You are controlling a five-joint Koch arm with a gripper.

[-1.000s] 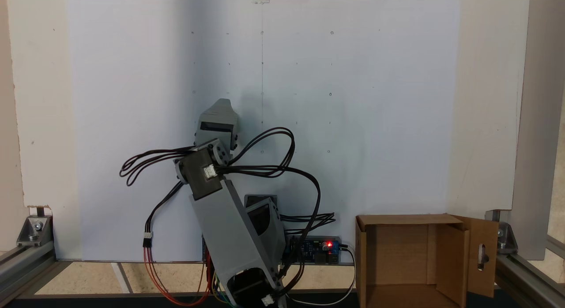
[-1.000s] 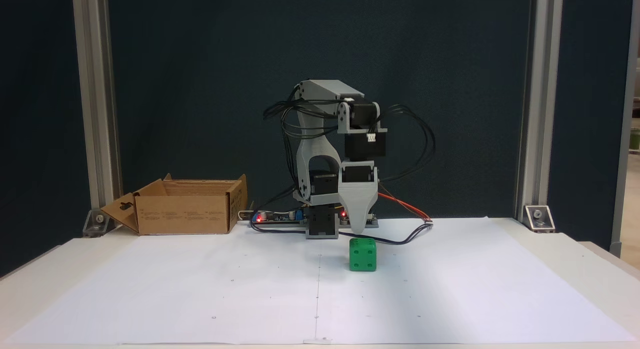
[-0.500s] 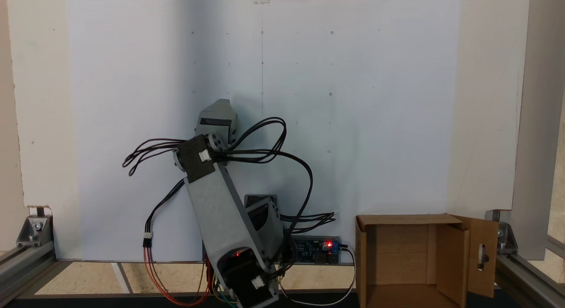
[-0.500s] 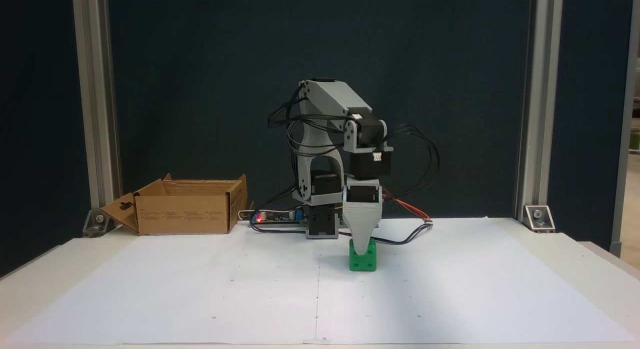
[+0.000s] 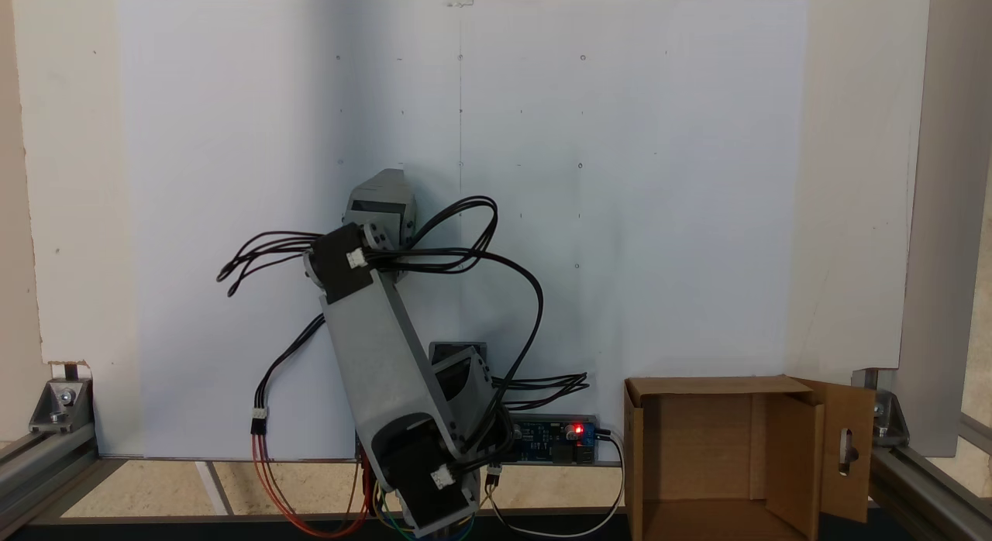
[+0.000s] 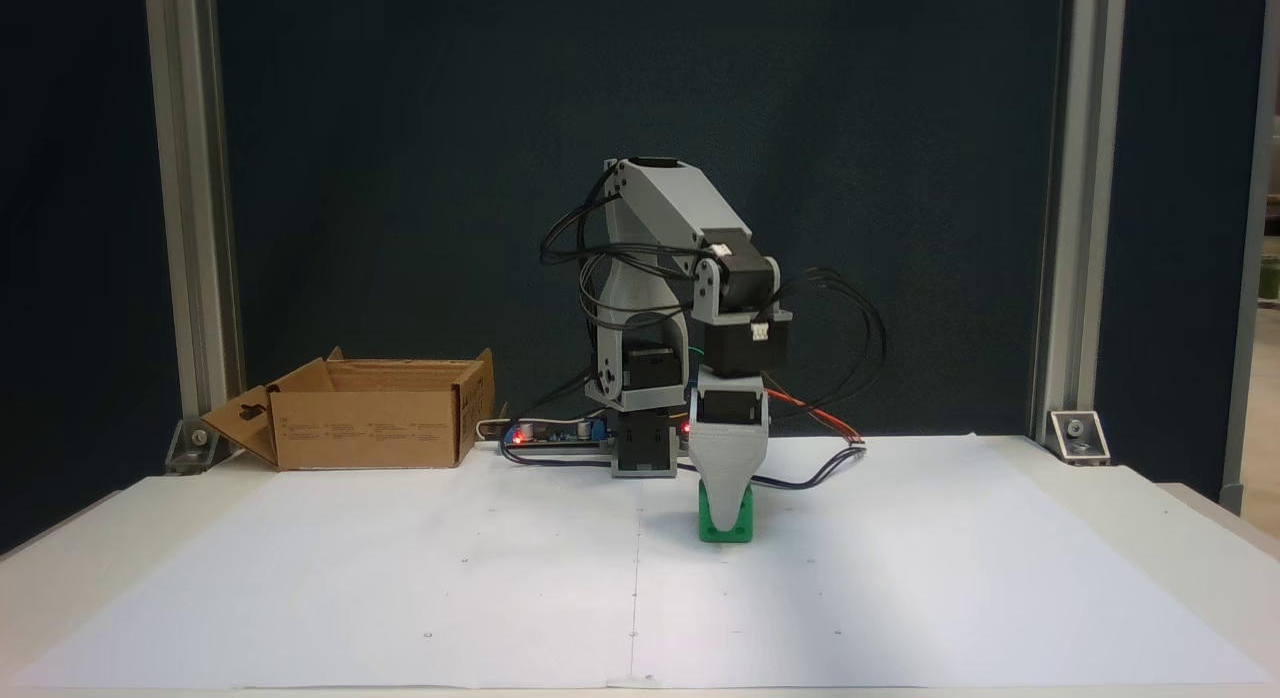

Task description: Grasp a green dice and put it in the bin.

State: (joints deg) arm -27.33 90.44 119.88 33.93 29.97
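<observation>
Gripper (image 6: 727, 508) points straight down over the green dice (image 6: 742, 519), its grey tapered jaw covering the middle of the dice's front face, tip close to the paper. Only that one jaw is visible — the other sits behind it, so I can't tell whether it is clamped or parted.

Arm pose in the front fixed view: base (image 6: 643, 448) at the back edge of the paper, upper link rising to an elbow at the top, forearm (image 6: 680, 203) sloping down and right to the wrist servos (image 6: 745, 323), then the gripper body hanging vertical. Black cables (image 6: 850, 323) loop off both sides of the wrist.

In the top-down fixed view the forearm (image 5: 384, 347) runs diagonally from bottom centre up and left, and the gripper housing (image 5: 380, 204) covers the spot where the dice would be — dice itself is hidden there.

Dice rests on the white paper sheet (image 6: 900, 578), just right of the centre line, a little in front of the base. Green shows on both sides of the jaw and along the bottom.

Bin (image 6: 370, 418) stands open at the back left of the front view, well apart from the dice, slotted flap folded outward to the left. In the top-down view the bin (image 5: 845, 448) is bottom right, beside the controller board (image 5: 558, 436) with its red LED lit.
</observation>
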